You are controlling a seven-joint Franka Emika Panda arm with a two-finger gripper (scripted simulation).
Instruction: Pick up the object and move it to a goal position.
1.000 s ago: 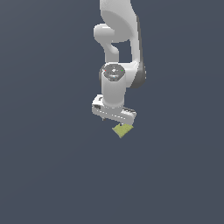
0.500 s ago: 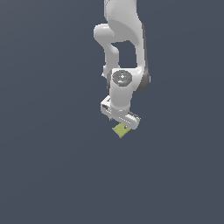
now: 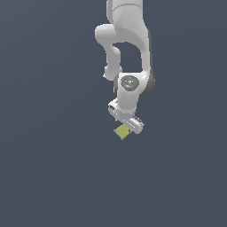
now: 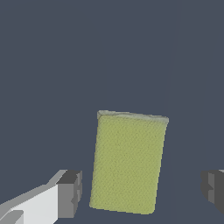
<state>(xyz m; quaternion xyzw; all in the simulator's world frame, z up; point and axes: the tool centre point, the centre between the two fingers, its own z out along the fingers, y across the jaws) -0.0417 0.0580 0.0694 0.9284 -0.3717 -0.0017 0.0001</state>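
the white arm reaches down over the dark grey floor (image 3: 53, 177), its gripper (image 3: 126, 124) just above the yellow-green block (image 3: 122, 131). in the wrist view the block (image 4: 128, 162) lies flat between the 2 dark fingertips (image 4: 70, 193), which stand wide apart with gaps on both sides, gripping nothing.
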